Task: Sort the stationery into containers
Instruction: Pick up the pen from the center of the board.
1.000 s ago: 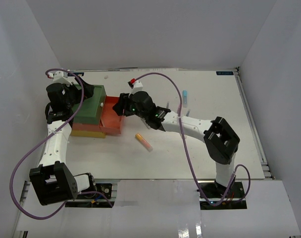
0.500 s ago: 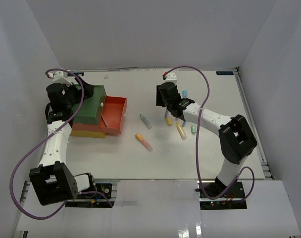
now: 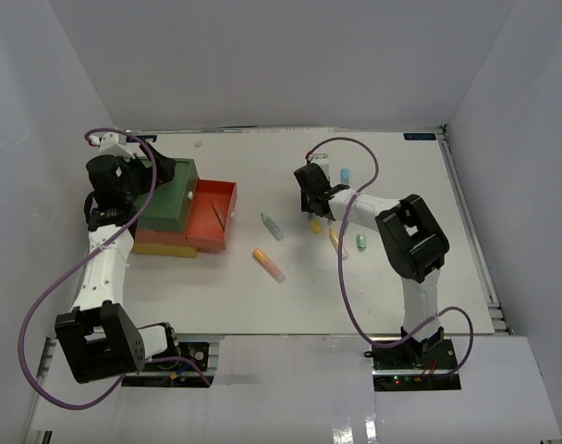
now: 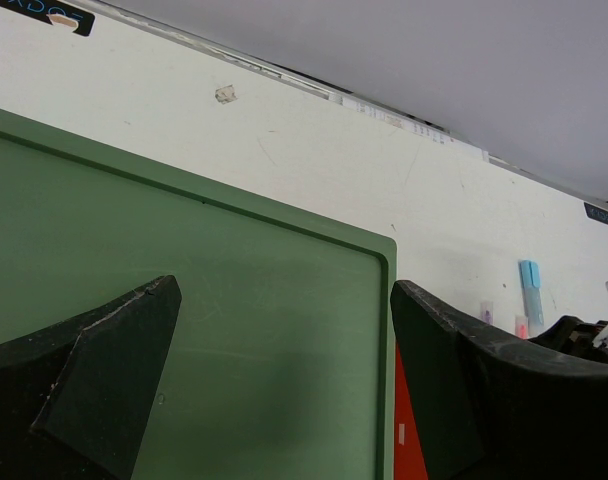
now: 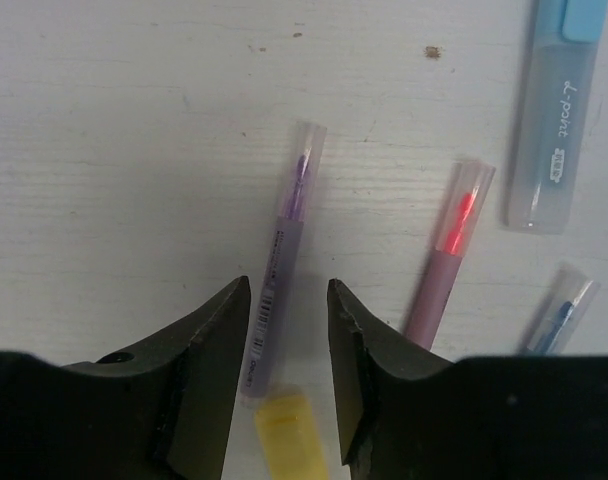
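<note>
Right wrist view: the right gripper [image 5: 289, 300] stands part-open astride the lower barrel of a purple pen [image 5: 287, 235] lying on the table [image 5: 114, 150], not clamped on it. A pink pen [image 5: 444, 270] lies at the purple pen's 3 o'clock and a light-blue highlighter [image 5: 549, 130] at its 2 o'clock. The left gripper [image 4: 284, 295] is spread wide, grasping nothing, over the green bin [image 4: 234, 330], which tops the stack at the table's 9 o'clock, where the red drawer [image 3: 227, 199] stands open.
</note>
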